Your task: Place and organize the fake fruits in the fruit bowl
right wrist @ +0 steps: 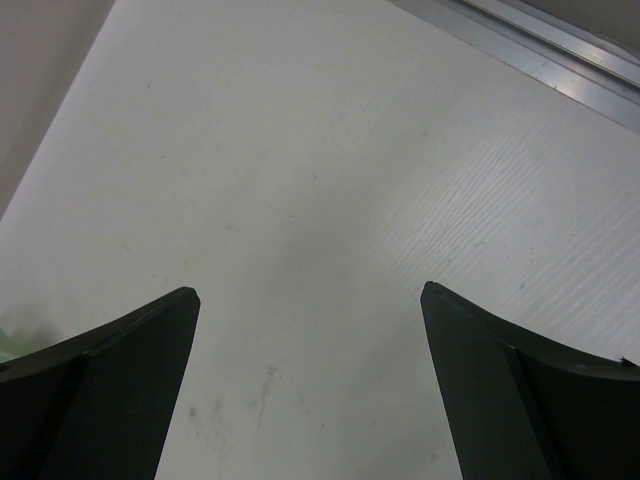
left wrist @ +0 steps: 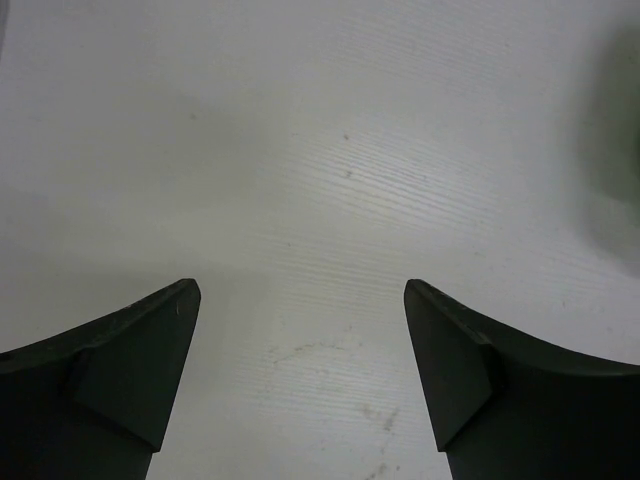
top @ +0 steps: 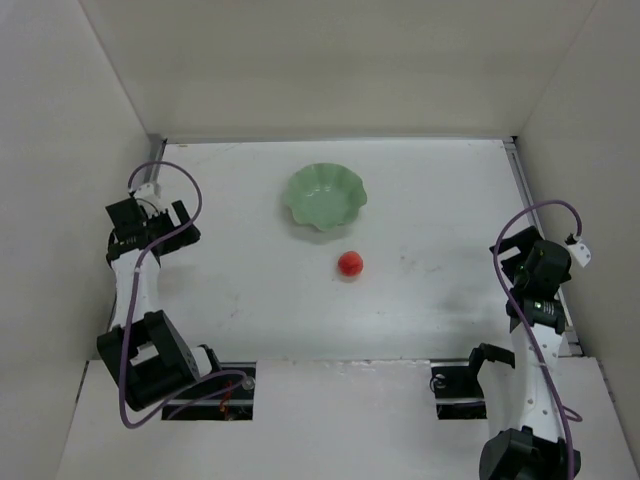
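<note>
The fingertips of the left pincer (top: 150, 222) are hard to make out in the overhead view. In the left wrist view its two fingers (left wrist: 120, 370) are shown spread apart, with only bare desk (top: 240, 290) between them. A green blur (left wrist: 622, 110) is cut off at the right edge of that view and cannot be identified.

The following are counted: one bowl (top: 324, 198), one fruit (top: 350, 263) and two pincers.

The bowl is set at the far middle of the desk. The fruit is located on the desk just in front of the bowl, outside it and not touching it. The fruit is positioned between the two pincers, well apart from each.

The right pincer (right wrist: 310, 292) is shown spread apart, with nothing gripped. A metal rail (right wrist: 540, 50) is cut off at the upper right corner of the right wrist view.
</note>
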